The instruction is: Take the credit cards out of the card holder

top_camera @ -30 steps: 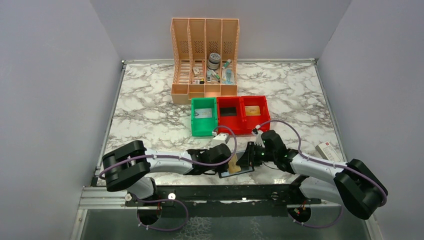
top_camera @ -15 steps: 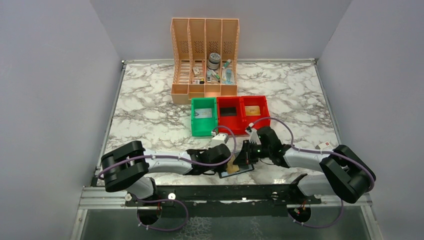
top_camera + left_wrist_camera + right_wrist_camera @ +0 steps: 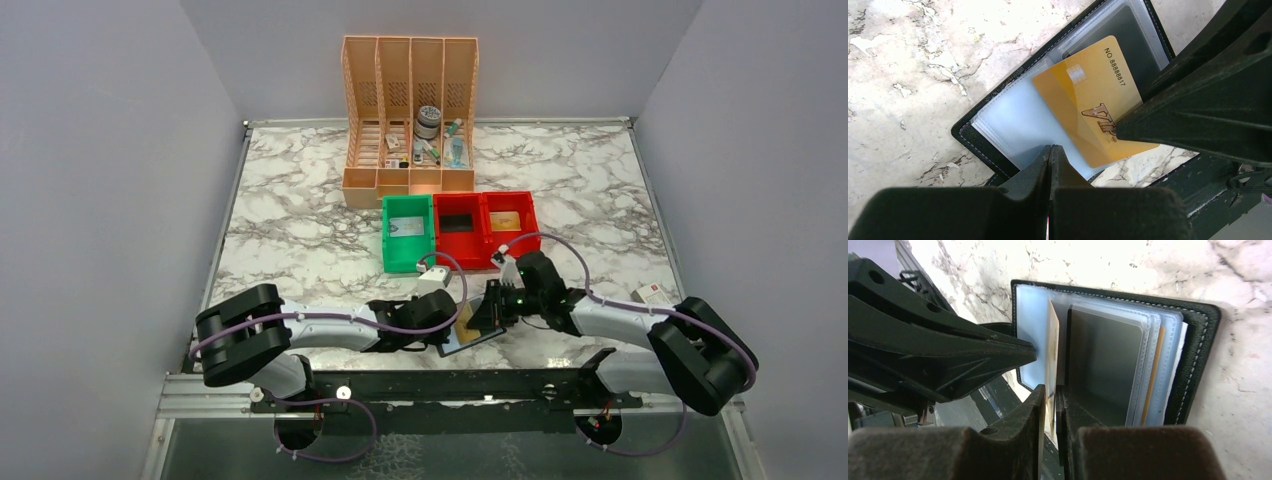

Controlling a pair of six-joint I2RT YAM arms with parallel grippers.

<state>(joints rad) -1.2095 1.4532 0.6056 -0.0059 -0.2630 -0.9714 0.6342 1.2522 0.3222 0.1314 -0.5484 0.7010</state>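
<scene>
The card holder (image 3: 965,135) lies open near the table's front edge, black with pale blue clear sleeves (image 3: 1030,330). A gold credit card (image 3: 1088,110) marked VIP sticks partly out of a sleeve. My right gripper (image 3: 1050,390) is slightly open around that card's edge (image 3: 1052,340). A dark grey card (image 3: 1103,365) sits in the sleeve beside it, and a tan card edge (image 3: 1153,370) shows further in. My left gripper (image 3: 1050,149) is shut, its tip pressing on the holder's near sleeve. In the top view both grippers meet over the holder (image 3: 472,338).
A green bin (image 3: 408,235) and two red bins (image 3: 485,228) stand just behind the grippers. A peach organiser (image 3: 410,110) with small items is at the back. A small white box (image 3: 652,293) lies at the right. The black front rail (image 3: 450,385) runs close below the holder.
My right gripper has slid left onto the gold card and its jaws have narrowed on it. The left arm has drawn slightly left, still pressing on the holder.
</scene>
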